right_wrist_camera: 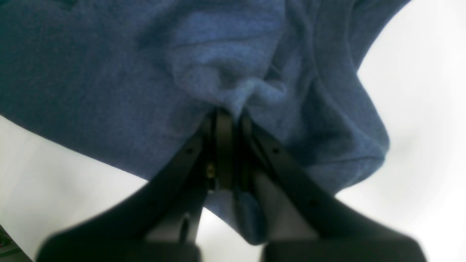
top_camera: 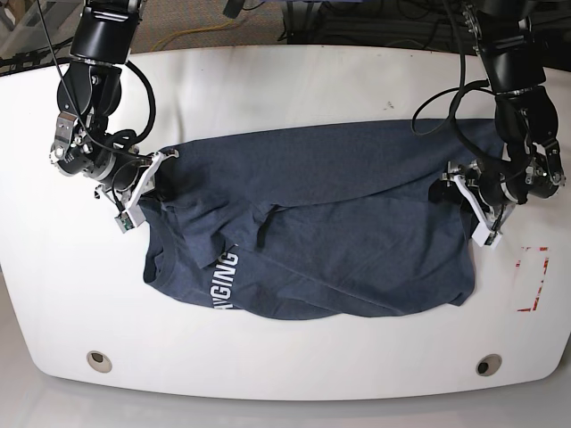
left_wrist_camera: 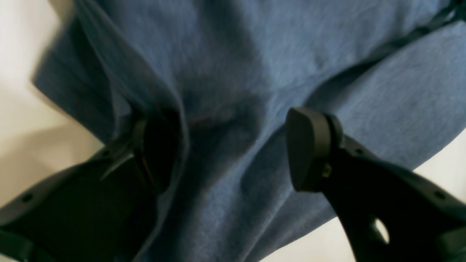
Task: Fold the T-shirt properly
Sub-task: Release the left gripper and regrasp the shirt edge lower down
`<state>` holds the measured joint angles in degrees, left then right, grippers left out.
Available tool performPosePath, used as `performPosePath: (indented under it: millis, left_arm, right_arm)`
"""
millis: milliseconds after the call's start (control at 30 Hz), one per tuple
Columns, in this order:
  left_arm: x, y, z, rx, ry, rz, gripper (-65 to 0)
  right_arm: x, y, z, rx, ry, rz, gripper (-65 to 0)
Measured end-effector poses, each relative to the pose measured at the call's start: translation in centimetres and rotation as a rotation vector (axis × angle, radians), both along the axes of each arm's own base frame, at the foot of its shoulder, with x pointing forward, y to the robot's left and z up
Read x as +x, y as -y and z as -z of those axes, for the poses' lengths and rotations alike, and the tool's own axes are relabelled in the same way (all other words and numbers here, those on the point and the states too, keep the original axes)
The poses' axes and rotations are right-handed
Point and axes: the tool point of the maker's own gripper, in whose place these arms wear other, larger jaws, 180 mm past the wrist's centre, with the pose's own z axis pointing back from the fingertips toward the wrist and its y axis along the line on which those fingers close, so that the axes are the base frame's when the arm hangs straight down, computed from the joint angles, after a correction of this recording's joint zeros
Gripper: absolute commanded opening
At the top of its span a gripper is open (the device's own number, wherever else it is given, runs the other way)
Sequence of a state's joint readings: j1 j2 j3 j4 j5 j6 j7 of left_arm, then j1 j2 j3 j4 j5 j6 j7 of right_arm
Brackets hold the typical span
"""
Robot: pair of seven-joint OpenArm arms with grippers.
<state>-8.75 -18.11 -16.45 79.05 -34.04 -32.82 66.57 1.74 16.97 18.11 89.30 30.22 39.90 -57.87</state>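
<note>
We are looking down at a white table [top_camera: 294,80] on which the T-shirt [top_camera: 348,214] is lying, spread crosswise and partly folded over itself. It is dark slate-blue, and white block lettering [top_camera: 227,279] is showing along its lower edge toward the left of the base view. A small red and white marker [top_camera: 531,278] is sitting on the table near the shirt's right end.

We are seeing one arm at each end of the shirt. In the base view, the right gripper [top_camera: 161,169] is sitting at the shirt's left end. Its wrist view shows us the right gripper [right_wrist_camera: 232,116] with its jaws pressed together, pinching a puckered bunch of the blue fabric [right_wrist_camera: 109,91] between them.

The left gripper [top_camera: 457,189] is sitting at the shirt's right end. In its wrist view, the left gripper [left_wrist_camera: 233,145] is standing with its jaws spread well apart. The blue fabric [left_wrist_camera: 255,54] is draping over one finger [left_wrist_camera: 156,145] and running through the gap, while the other finger [left_wrist_camera: 309,149] is resting bare against the cloth. We are seeing nothing clamped between them.
</note>
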Motion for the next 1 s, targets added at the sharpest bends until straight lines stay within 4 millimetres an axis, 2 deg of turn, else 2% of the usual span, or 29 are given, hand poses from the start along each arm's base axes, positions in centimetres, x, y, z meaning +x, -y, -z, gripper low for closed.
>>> performPosePath:
  millis: [133,433,800,867,967,1000]
  left_arm:
    - [-0.6,-0.4,1.0,-0.002,-0.036,-0.01,-22.4]
    - [-0.5,-1.9,0.5,0.023,-0.028,-0.022,-22.5]
    - [-0.6,-2.2,0.5,0.032,-0.03,-0.024,-22.9]
    - [-0.7,-2.6,0.9,0.053,-0.046,-0.029,-23.3]
    - [-1.2,-3.1,2.1,0.064,-0.084,-0.042,-30.7]
    - [-1.3,-3.1,2.3,0.059,-0.089,-0.045,-36.0]
  right_arm:
    - [0.0,0.0,0.0,0.0,0.0,0.0,-65.0]
    - [-0.1,0.0,0.1,0.0,-0.002,0.0,-65.0]
    - [-0.1,0.0,0.1,0.0,-0.003,0.0,-65.0]
    - [-0.1,0.0,0.1,0.0,-0.003,0.0,-65.0]
    - [-0.1,0.0,0.1,0.0,-0.003,0.0,-65.0]
    - [-0.1,0.0,0.1,0.0,-0.003,0.0,-65.0]
